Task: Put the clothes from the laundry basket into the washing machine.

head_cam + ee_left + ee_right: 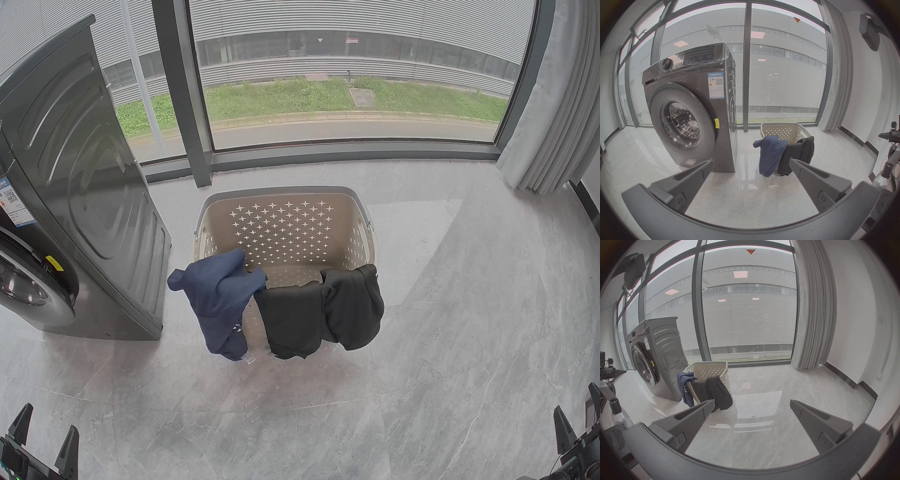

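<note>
Hanging over the rim of the laundry basket (287, 231) on the side that faces the claws: a navy garment (219, 300), a flat black garment (292, 320) and a bulkier black garment (353, 305). All three spill down the outer wall toward the floor. Judgement: soft, light, limp cloth with no fixed shape. It will sag, trail and may snag on the rim or drag a neighbour along. Best hold looks to be a bunched fold at the crest where each piece crosses the rim, pinched deep so several layers are caught, then lifted up and clear before any travel. Navy piece is the outermost and bunched highest, so likely the easiest first pick. Left gripper (750, 162) has its jaws spread wide and holds nothing; the clothes lie ahead of it and toward the other arm's side, well apart. Right gripper (750, 402) is likewise spread and unloaded; the clothes lie ahead and toward the left arm's side, well apart. Washing machine (94, 187) stands just beside the basket, ahead of the left gripper on its outer side. I cannot tell whether its door is latched.
</note>
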Robot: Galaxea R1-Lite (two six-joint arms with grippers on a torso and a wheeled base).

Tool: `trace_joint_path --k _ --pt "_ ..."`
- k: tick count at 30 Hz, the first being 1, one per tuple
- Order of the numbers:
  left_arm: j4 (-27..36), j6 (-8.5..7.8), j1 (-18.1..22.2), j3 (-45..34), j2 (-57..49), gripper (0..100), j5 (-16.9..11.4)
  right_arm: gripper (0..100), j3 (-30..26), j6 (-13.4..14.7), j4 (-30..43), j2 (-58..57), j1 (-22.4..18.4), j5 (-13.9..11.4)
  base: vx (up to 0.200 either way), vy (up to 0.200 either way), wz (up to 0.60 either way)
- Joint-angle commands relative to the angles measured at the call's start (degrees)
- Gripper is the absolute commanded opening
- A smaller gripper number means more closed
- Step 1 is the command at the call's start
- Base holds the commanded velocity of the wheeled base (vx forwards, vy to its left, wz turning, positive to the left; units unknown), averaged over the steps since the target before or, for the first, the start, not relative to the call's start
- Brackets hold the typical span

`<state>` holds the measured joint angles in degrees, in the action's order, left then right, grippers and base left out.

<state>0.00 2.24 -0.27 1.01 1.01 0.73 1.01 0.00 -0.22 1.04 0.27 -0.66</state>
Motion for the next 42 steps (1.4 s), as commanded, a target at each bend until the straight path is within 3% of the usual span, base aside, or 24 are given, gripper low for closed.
trace_joint_path --k 1,7,42 --pt "0.0 0.04 0.0 -0.9 -0.7 100 0.1 100 -1.0 0.0 0.0 -1.0 0.0 0.0 0.000 0.000 0.00" --pt "0.0 0.04 0.0 -0.9 -0.7 100 0.0 100 -1.0 0.0 0.0 -1.0 0.0 0.0 0.000 0.000 0.00" --pt "0.0 0.13 0.0 -0.9 -0.7 100 0.0 100 -1.0 -0.1 0.0 -1.0 0.0 0.0 0.000 0.200 0.00"
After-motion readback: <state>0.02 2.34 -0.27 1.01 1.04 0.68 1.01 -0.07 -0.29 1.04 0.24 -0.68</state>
